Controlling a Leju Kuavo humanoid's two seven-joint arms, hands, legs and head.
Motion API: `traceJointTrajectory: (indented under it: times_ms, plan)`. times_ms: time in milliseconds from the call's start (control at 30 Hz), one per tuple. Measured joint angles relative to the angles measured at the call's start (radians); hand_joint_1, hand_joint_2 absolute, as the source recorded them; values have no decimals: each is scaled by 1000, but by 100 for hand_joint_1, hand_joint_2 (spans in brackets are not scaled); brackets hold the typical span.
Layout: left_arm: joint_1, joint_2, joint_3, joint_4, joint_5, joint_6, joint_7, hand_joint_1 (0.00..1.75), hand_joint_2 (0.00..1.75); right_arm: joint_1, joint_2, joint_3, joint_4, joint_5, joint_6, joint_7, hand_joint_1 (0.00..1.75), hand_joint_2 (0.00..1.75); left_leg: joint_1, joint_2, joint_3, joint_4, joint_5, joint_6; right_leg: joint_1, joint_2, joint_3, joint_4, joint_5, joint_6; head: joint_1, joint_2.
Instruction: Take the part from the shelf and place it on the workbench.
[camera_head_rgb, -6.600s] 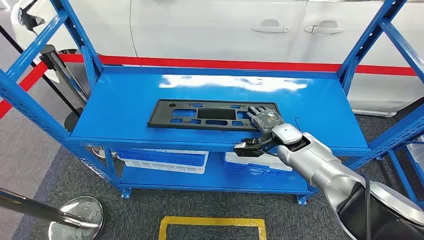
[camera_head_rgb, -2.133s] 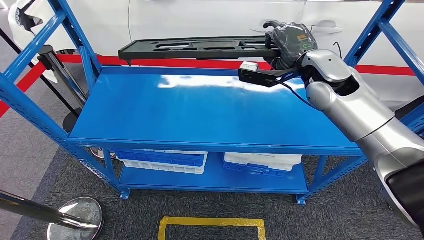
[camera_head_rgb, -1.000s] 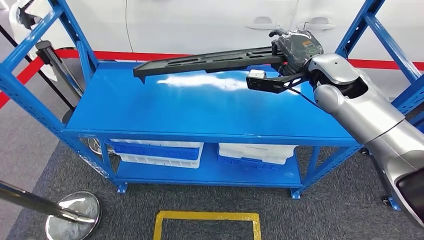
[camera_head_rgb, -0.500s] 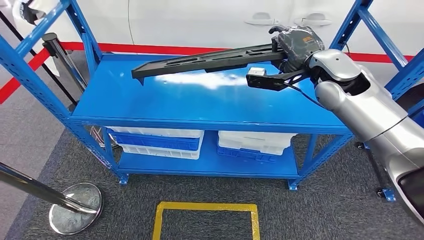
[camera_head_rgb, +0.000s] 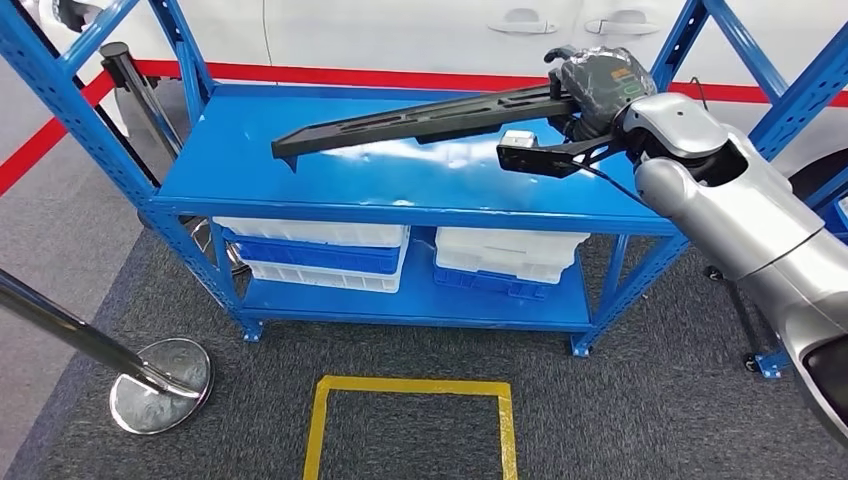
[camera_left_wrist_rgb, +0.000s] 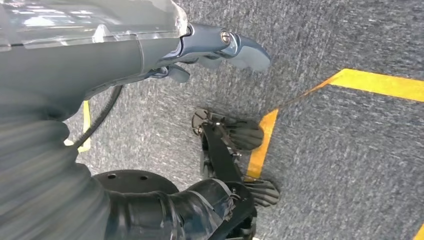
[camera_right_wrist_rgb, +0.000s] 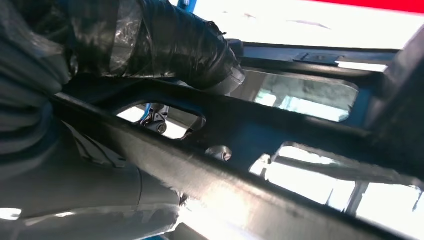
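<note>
Right robot hand (camera_head_rgb: 595, 85), wrapped in dark film, grasps the right end of the long black part (camera_head_rgb: 420, 118) at about 1 o'clock in the head view. From this grip the part extends toward 9 o'clock, tilted, its free end lower and hanging clear above the top deck of the blue shelf (camera_head_rgb: 300, 190). In the right wrist view the robot hand (camera_right_wrist_rgb: 165, 45) closes over the part's slotted frame (camera_right_wrist_rgb: 280, 130), with mostly white and grey background visible through the cut-outs. Below the top deck, at about 6 o'clock from the part, 2 stacks of white and blue bins (camera_head_rgb: 330, 255) sit on the lower deck. Left robot hand (camera_left_wrist_rgb: 220, 47) hangs over grey carpet, fingers only slightly bent and grasping nothing. At 6 o'clock in the head view lies a yellow floor marking (camera_head_rgb: 410, 425); at 8 o'clock stands a chrome stanchion base (camera_head_rgb: 160, 385).
</note>
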Motion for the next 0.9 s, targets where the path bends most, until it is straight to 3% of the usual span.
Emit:
traceJointTrajectory:
  times_ms: [67,100,133,200,233,267,300,333,367,433,500,667,733,800,867,900]
  plan:
    - [1,0,-2,0,0,1,-1,0,175,-2,0,2,0,0,3,1,175,175,0,1,-14,-6,18,13,-3,1,-8,-2,6,12,0,0]
    - [1,0,-3,0,0,2,-1,0,175,-2,-1,2,0,-1,5,2,175,175,1,2,-23,-8,30,22,-4,2,-17,11,-14,17,1,0]
    - [1,0,-4,0,0,3,-1,0,175,-2,-1,3,0,-2,7,4,175,175,3,4,-34,-11,43,31,-6,4,-30,42,-52,21,1,0]
    - [0,0,-4,0,0,4,-2,0,175,-3,-2,4,1,-4,9,7,175,175,3,6,-60,-11,66,41,-8,6,-63,157,-152,27,1,0]
    - [1,0,-5,0,0,5,-2,0,175,-3,-2,6,1,-4,9,10,175,175,1,6,-74,-10,77,42,-8,6,-75,221,-184,29,1,0]
    - [1,0,-5,0,0,6,-2,0,175,-3,-2,8,1,-4,10,12,175,175,0,6,-89,-9,88,42,-8,6,-78,267,-194,30,1,0]
    - [1,0,-5,0,1,6,-3,0,175,-3,-2,9,1,-4,10,13,175,175,-2,7,-103,-7,98,42,-8,7,-64,281,-183,30,1,0]
    - [1,0,-5,0,1,6,-3,0,175,-3,-2,10,1,-4,10,14,175,175,-3,7,-117,-6,108,41,-7,7,-32,259,-158,27,1,0]
    - [1,0,-5,0,1,6,-3,0,175,-3,-2,11,1,-4,10,14,175,175,-4,6,-128,-5,117,39,-5,7,16,203,-133,23,1,0]
    - [0,-1,-7,0,1,6,-3,0,175,-4,-2,11,-1,-4,10,14,175,175,-6,6,-143,-3,134,33,3,7,119,60,-126,9,0,0]
    - [0,-3,-9,0,1,6,-4,0,175,-7,-2,11,-4,-4,9,14,175,175,-6,5,-148,-7,150,23,11,7,161,-15,-138,-1,0,0]
    - [1,-3,-10,0,1,6,-4,0,175,-11,-2,11,-4,-4,10,14,175,175,-3,5,-149,-12,160,16,14,7,158,-22,-132,-5,1,0]
    - [2,-2,-11,0,2,7,-4,0,175,-13,-2,12,-4,-4,10,14,175,175,-5,4,-153,-18,169,11,10,5,153,-29,-121,-12,1,0]
    - [3,-1,-12,0,3,7,-3,0,175,-16,-1,19,-3,-4,10,15,175,175,-2,4,-191,113,61,-7,3,0,113,-41,-75,-26,0,0]
    - [2,0,-13,0,4,7,-2,0,175,-18,0,28,-2,-4,10,17,175,175,5,4,-214,267,-32,-22,-2,-4,60,-41,-30,-30,0,0]
    - [1,0,-13,0,3,7,-2,0,175,-18,0,29,-1,-4,10,17,175,175,7,4,-192,267,-6,-24,-3,-3,42,-36,-20,-27,0,0]
